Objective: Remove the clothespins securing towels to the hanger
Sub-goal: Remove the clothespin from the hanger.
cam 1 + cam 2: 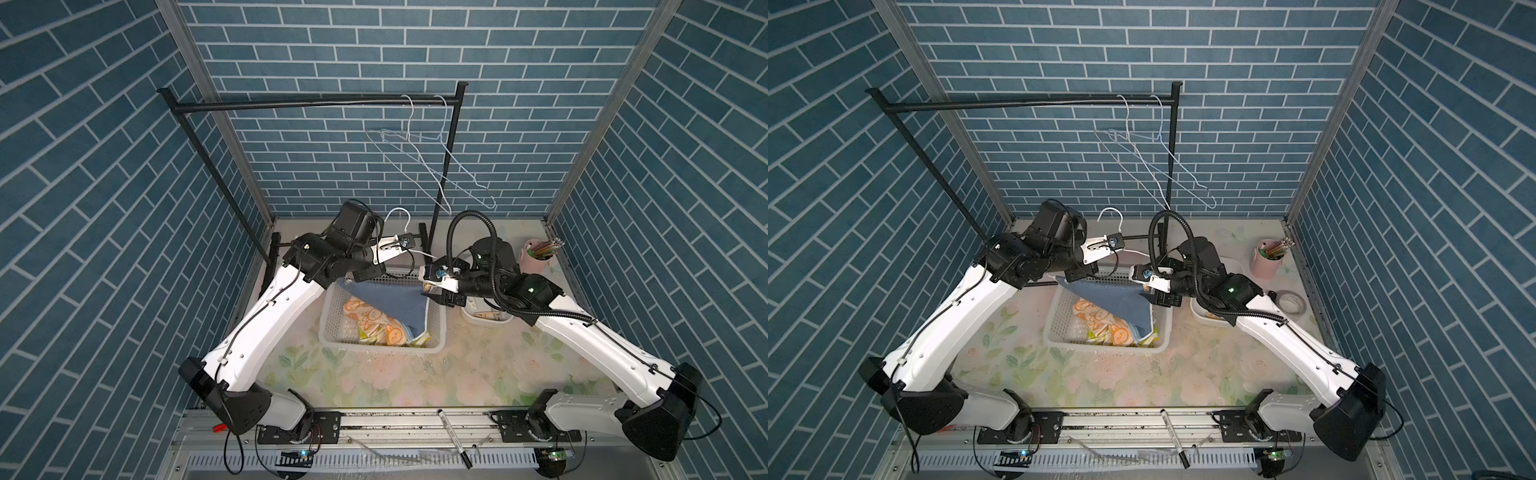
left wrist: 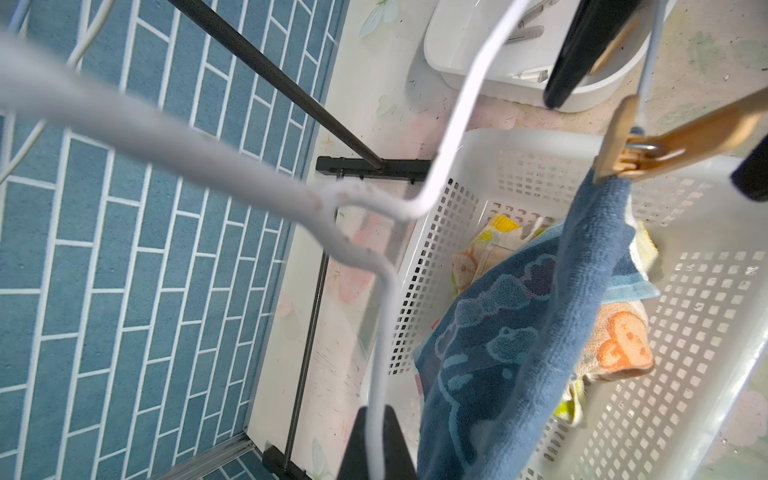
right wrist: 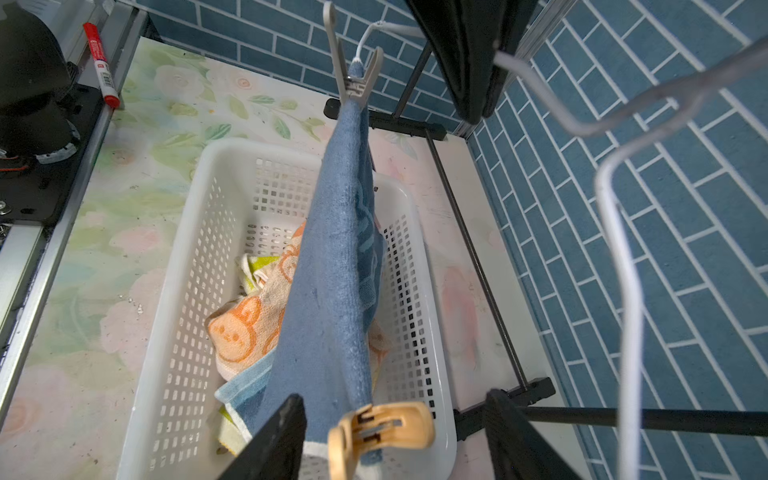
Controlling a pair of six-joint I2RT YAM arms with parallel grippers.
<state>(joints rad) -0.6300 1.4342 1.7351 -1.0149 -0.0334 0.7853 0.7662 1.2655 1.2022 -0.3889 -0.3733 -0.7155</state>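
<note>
**Last towel: two pins to go**

Blue towel (image 3: pixel 332 249) hangs on white hanger (image 2: pixel 384 332) over basket (image 3: pixel 232 143), held by tan clothespin (image 3: pixel 382 428) and grey clothespin (image 3: pixel 355 83). Right gripper (image 3: pixel 395 415) straddles the tan one, jaws apart; left gripper (image 2: pixel 376 449) pinches the hanger. Already in basket: orange towel (image 3: pixel 239 328), yellow-green towel (image 3: pixel 255 270).

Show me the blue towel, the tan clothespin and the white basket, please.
blue towel (image 3: pixel 332 257): right wrist view, middle of the hanging cloth.
tan clothespin (image 3: pixel 380 432): right wrist view, its body.
white basket (image 3: pixel 257 146): right wrist view, rim.

Even bright light, soft shadows; hanger (image 2: pixel 124 120) blurred (wrist views)
</note>
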